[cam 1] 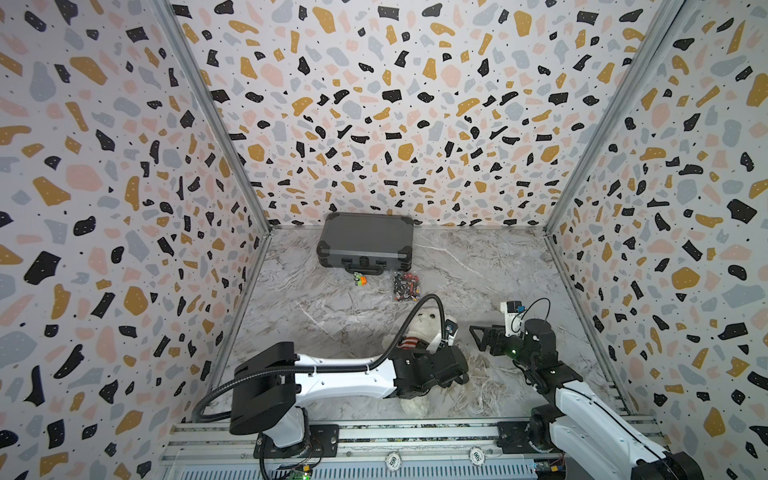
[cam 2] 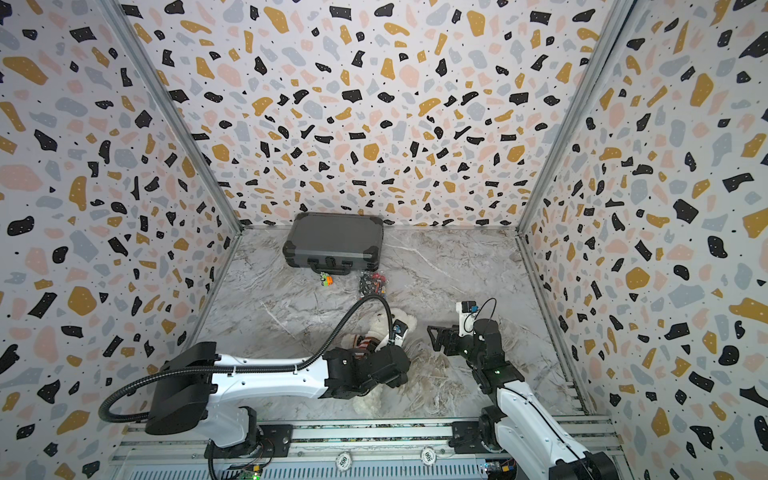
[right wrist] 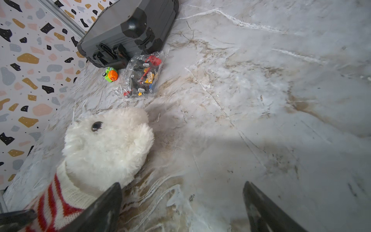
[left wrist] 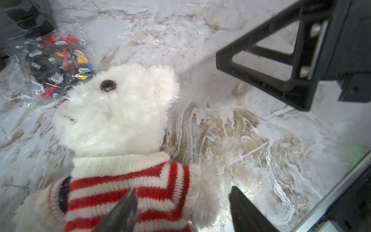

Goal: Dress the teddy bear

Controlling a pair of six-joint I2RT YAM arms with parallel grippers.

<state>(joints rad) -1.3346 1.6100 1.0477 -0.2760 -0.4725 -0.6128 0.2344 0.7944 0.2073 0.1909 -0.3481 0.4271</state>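
Observation:
The teddy bear point(cam 1: 422, 326) point(cam 2: 380, 328) lies on its back on the marble table point(cam 1: 332, 316), head toward the far wall. It is white and fluffy, and wears a red-and-white striped sweater point(left wrist: 124, 184) point(right wrist: 58, 198) with a white collar. My left gripper point(left wrist: 183, 189) hangs open over the bear's sleeve and paw, jaws apart and not pinching. In both top views the left wrist point(cam 1: 432, 365) hides the bear's torso. My right gripper point(cam 1: 478, 338) point(right wrist: 182, 183) is open to the right of the bear's head, with only bare table between its fingers point(left wrist: 261, 80).
A shut grey case point(cam 1: 365, 241) stands at the far wall. In front of it lie a small green-and-orange toy point(cam 1: 358, 279) and a clear bag of bricks point(cam 1: 407, 284). Patterned walls close in three sides, and a metal rail point(cam 1: 415, 432) runs along the front.

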